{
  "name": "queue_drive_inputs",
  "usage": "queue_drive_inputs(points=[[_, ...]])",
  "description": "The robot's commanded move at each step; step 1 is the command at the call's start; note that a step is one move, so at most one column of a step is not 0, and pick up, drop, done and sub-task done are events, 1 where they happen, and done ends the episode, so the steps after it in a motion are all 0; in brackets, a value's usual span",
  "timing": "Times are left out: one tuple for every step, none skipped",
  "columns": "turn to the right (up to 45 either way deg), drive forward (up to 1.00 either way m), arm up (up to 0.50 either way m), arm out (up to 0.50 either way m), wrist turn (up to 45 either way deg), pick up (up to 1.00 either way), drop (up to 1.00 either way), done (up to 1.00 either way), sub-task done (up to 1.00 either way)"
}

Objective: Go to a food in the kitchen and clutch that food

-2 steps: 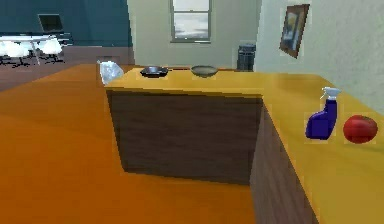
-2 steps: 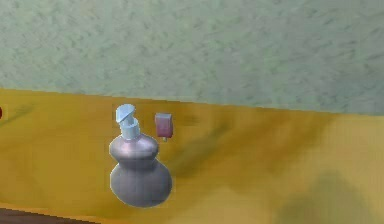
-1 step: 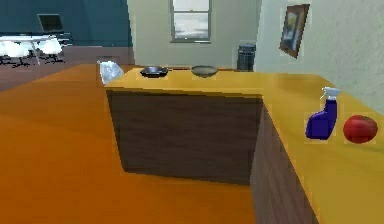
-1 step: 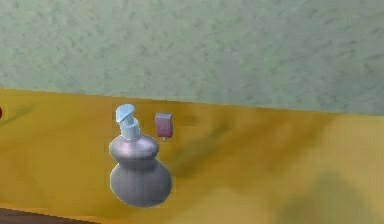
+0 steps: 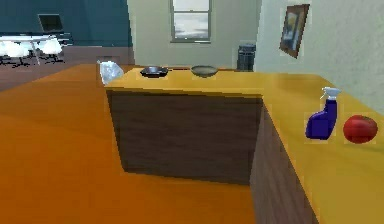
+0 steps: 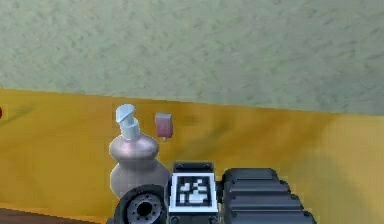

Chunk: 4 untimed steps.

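The glossy red round food (image 5: 360,128), perhaps an apple or tomato, rests on the orange countertop (image 5: 330,180) just beside a blue spray bottle (image 5: 322,116). It is likely light, smooth and prone to roll, so it is best gripped across its widest middle. The gripper (image 6: 143,208) sits before a pinkish pump bottle (image 6: 133,160), and whether it holds anything cannot be told.

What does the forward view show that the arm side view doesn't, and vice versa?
Forward view: a blue spray bottle and a red round food at the right, a dark pan and a bowl farther back, a window. Arm side view: a pinkish pump bottle and a small pink block behind it. Both: the orange countertop; a red sliver at the arm side view's left edge may be that food.
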Motion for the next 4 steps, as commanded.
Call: queue_drive_inputs(points=[[0.0,0.0,0.0,0.28,0.0,0.0,0.0,0.0,0.0],[0.0,0.0,0.0,0.0,45.0,0.0,0.0,0.0,0.0],[0.0,0.0,0.0,0.0,45.0,0.0,0.0,0.0,0.0],[0.0,0.0,0.0,0.0,45.0,0.0,0.0,0.0,0.0]])
